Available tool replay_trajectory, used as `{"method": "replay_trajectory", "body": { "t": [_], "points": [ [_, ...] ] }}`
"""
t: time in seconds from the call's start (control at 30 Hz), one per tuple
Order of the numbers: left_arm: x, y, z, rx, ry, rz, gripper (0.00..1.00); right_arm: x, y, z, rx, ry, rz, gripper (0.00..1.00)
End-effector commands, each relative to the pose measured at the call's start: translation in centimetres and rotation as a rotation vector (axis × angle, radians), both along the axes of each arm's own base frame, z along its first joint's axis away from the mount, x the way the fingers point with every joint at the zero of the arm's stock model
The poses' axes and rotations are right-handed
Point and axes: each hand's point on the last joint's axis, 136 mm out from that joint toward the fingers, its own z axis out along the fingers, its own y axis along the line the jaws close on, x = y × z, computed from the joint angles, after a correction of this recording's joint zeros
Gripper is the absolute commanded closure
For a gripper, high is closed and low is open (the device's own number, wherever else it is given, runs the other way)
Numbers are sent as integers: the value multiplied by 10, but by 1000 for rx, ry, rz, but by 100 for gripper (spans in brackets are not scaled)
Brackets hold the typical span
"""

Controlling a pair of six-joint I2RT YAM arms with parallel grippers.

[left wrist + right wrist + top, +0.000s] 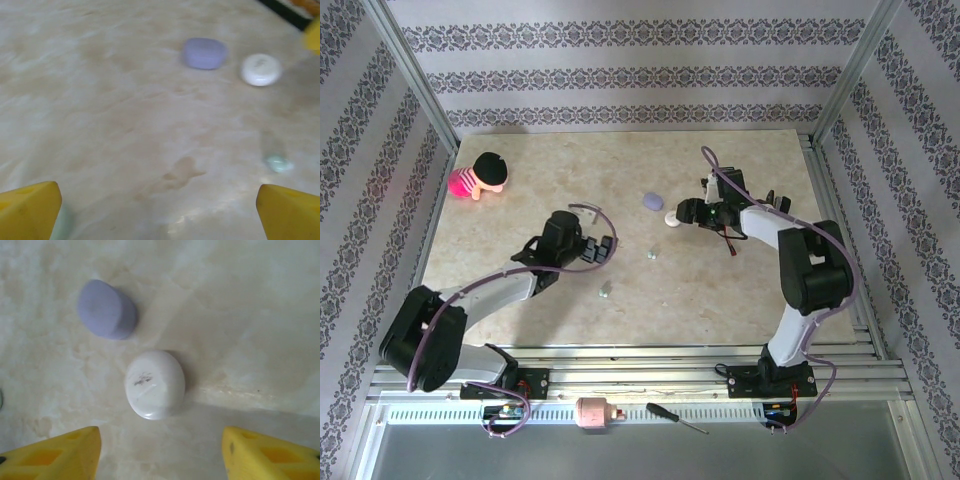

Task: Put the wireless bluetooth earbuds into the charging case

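Top external view: the marbled tabletop (750, 290) carried both arms reaching in from its near edge; a pink-and-black doll (480, 176) lay near the far left corner. The left gripper (600, 232) stood left of the middle, its jaws spread wide with nothing between them; in the left wrist view its yellow fingertips (30, 212) sat far apart at the lower corners. The right gripper (162, 455) was right of the middle, jaws also spread; the white charging case (155, 384) lay closed on the tabletop just ahead of them, untouched; the lavender charging case (106, 310) lay just beside it, not touching, toward the far edge. One pale green earbud (651, 254) lay loose near the middle; a second earbud (606, 291) lay closer to the near edge.
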Motion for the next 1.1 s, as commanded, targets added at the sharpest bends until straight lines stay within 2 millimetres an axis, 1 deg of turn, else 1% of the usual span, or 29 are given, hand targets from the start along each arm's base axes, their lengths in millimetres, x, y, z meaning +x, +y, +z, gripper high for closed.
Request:
{"method": "replay_trajectory", "body": {
  "t": [0.0,0.07,0.13,0.23,0.33,0.4,0.5,0.7,0.83,1.07],
  "points": [
    [-1,55,-7,-58,116,259,1,-7,9,33,-50,-135,92,30],
    [-1,83,-15,-113,167,382,1,-15,25,46,-41,-180,158,27],
    [-2,101,-24,-141,220,469,1,-23,39,55,-39,-205,209,25],
    [1,111,-31,-136,273,520,1,-33,59,64,-54,-227,273,23],
    [9,106,-40,-114,342,513,1,-41,75,70,-57,-244,320,23],
    [14,102,-50,-94,402,508,1,-44,82,71,-56,-245,338,22],
    [21,102,-63,-47,476,512,1,-46,85,72,-54,-246,346,22],
    [27,98,-83,25,540,496,1,-47,85,72,-54,-243,344,22],
    [28,93,-93,26,568,492,11,-45,87,72,-49,-241,346,22],
    [29,82,-104,33,597,463,29,-43,92,70,-29,-229,356,22]
  ]
}}
